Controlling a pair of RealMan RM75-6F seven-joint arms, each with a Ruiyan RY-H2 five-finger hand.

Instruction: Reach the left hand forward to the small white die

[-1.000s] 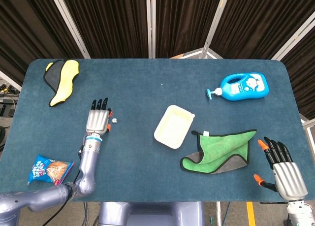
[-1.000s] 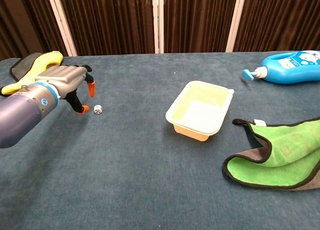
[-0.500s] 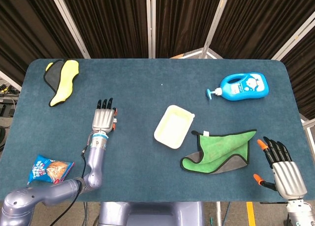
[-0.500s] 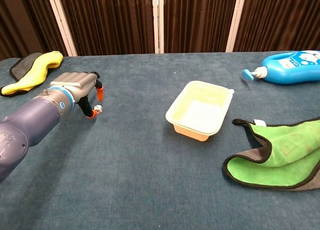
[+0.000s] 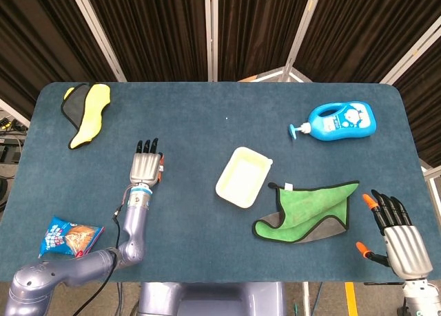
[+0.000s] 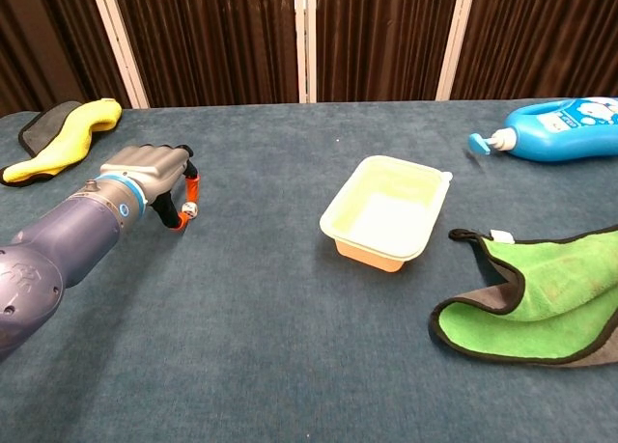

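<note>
White die (image 6: 190, 209) on blue felt, just between orange-tipped fingers of left hand (image 6: 154, 176), grip uncertain.

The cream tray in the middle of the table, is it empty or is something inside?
Empty. The cream tray stands upright, and both views show only its bare pale floor.
</note>
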